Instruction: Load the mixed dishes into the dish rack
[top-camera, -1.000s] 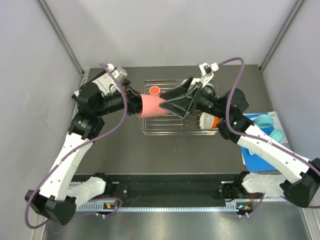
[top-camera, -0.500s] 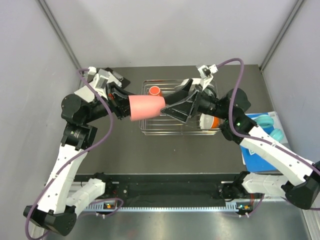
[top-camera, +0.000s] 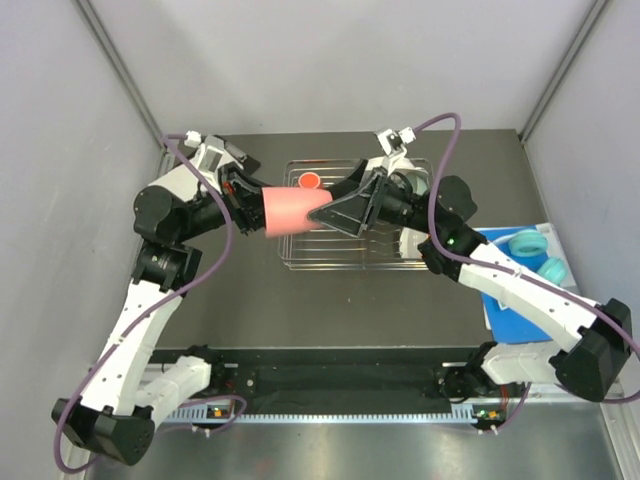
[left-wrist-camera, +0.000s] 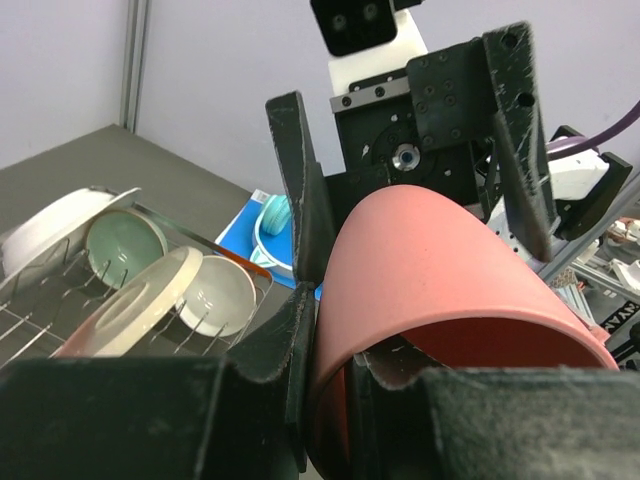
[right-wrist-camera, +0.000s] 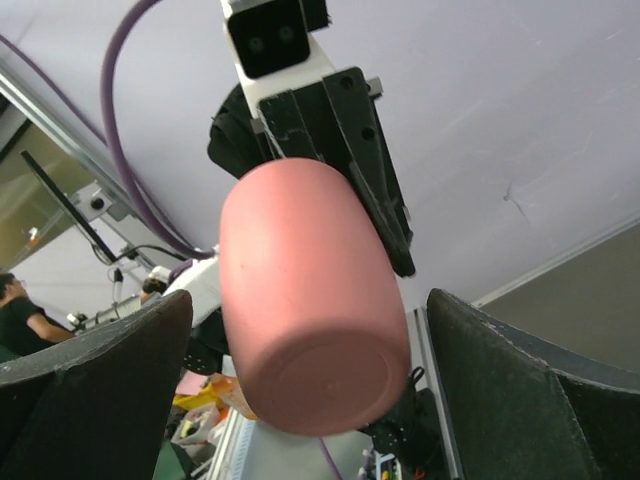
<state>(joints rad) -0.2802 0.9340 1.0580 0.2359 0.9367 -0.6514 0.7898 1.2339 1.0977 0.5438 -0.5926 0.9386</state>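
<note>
My left gripper (top-camera: 255, 205) is shut on the rim of the salmon-pink cup (top-camera: 290, 210), one finger inside and one outside, holding it sideways in the air over the left part of the dish rack (top-camera: 340, 258). My right gripper (top-camera: 325, 210) is open, its fingers (right-wrist-camera: 90, 385) standing either side of the cup's base (right-wrist-camera: 310, 330) without touching it. The orange mug (top-camera: 310, 182) stands in the rack's back left. In the left wrist view the rack (left-wrist-camera: 40, 310) holds the mint green bowl (left-wrist-camera: 125, 245), a cream plate (left-wrist-camera: 130, 305) and a white plate (left-wrist-camera: 50, 225).
A blue-and-white booklet (top-camera: 520, 300) lies at the right with turquoise rings (top-camera: 525, 243) on it. Grey walls close in the table on the left, back and right. The black rail with the arm bases (top-camera: 340, 380) runs along the near edge.
My left arm has drawn the cup slightly left and back. My right gripper has moved slightly left, and its open fingers still straddle the cup's base.
</note>
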